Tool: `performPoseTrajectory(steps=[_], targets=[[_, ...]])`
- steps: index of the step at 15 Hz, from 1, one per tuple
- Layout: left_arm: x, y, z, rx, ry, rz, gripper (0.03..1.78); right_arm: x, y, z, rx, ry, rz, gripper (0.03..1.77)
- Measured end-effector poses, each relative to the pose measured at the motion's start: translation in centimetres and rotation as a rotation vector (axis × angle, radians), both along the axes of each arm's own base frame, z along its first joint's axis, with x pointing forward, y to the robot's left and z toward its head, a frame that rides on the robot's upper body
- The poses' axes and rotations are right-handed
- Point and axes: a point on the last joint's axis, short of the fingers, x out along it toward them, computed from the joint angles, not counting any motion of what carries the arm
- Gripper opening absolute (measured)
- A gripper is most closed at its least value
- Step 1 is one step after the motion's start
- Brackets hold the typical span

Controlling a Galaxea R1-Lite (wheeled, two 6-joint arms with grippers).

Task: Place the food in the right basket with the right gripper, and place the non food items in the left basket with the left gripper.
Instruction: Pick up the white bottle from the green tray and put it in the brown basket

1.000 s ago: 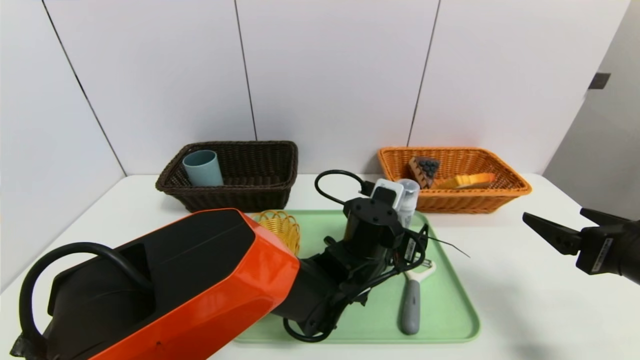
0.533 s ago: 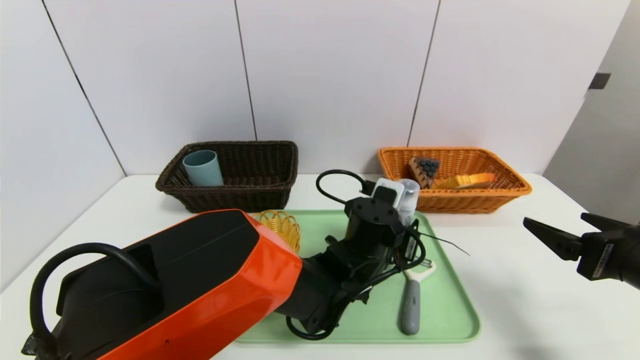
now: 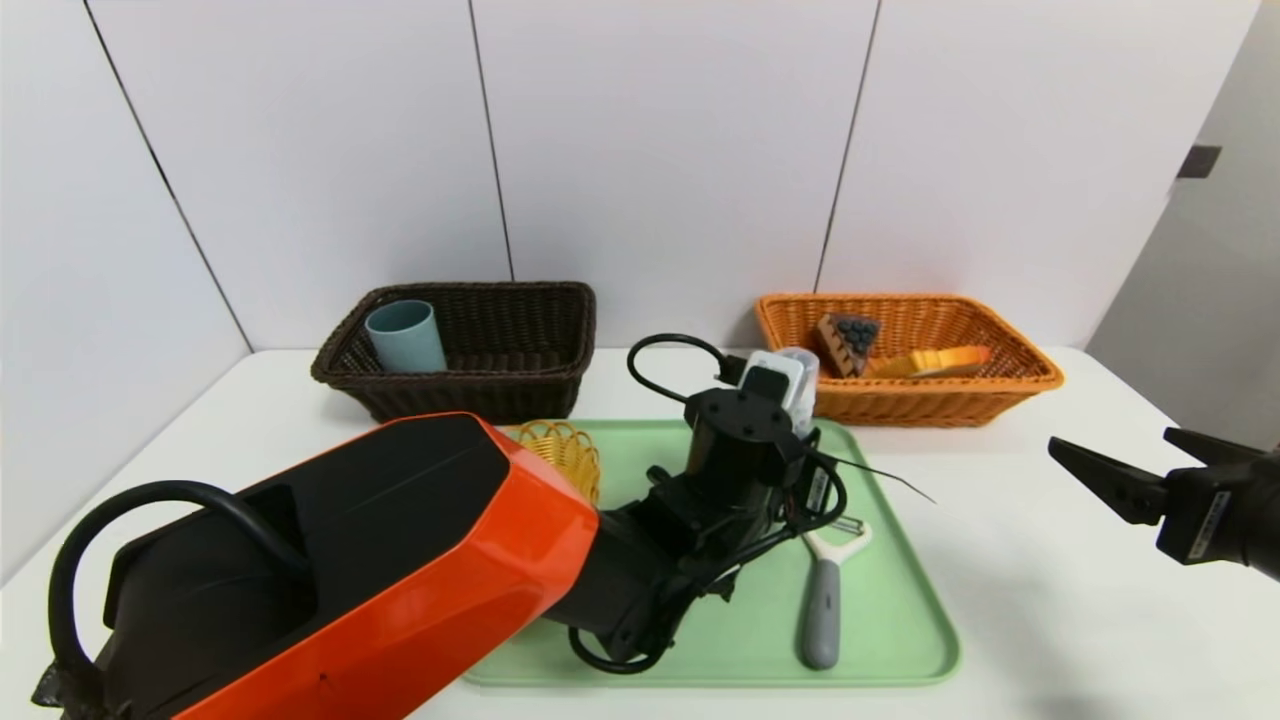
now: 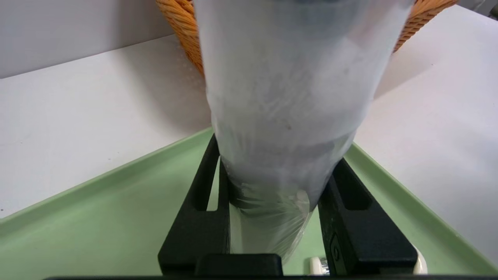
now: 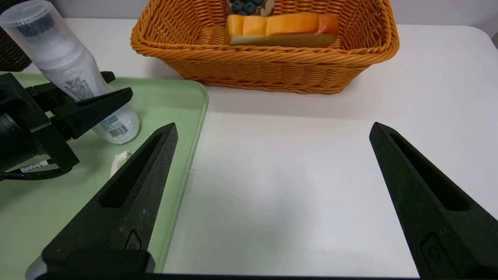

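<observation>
- Left gripper (image 4: 272, 217) sits over the far right corner of the green tray (image 3: 900, 640), fingers clamped on the lower body of the translucent bottle (image 5: 74, 77) — a non-food item. The bottle leans, its base at or just above the tray floor; I cannot tell which.
- Risk: the grip is low on a tall, smooth body. A quick swing could let the bottle pivot between the pads or slide out.
- Risk: the thin plastic wall looks soft; more squeeze could buckle it and loosen the hold.
- Risk: the capped top leans left, but the orange basket (image 3: 905, 400) is close behind. A lift without clearance could knock its rim.
- Risk: the route to the dark left basket (image 3: 470, 395) crosses the small yellow wicker bowl (image 3: 565, 455) — a low carry could clip it.
- The blue cup (image 3: 405, 338) already stands in the left basket; a drop on that side could topple it.
- Peeler (image 3: 825, 590) lies on the tray, untouched.
- Right gripper (image 5: 272, 194) hovers over bare table to the right, fingers spread wide, holding nothing.
</observation>
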Motion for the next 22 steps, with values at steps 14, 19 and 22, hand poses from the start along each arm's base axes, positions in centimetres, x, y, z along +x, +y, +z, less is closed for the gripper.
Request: performPoseTrajectory(steps=[14, 19, 22], targets=[[-2.7, 8.6, 15.0, -0.039, -0.031, 0.120, 0.63, 0.1, 0.1, 0.2, 0.024, -0.002, -0.001, 1.70], [1.2, 17.2, 17.9, -0.057, -0.047, 0.317, 0.63, 0.1, 0.1, 0.2, 0.032, -0.002, -0.002, 1.70], [4.2, 21.1, 17.2, -0.043, -0.033, 0.402, 0.63, 0.1, 0.1, 0.2, 0.039, -0.001, -0.004, 1.70]])
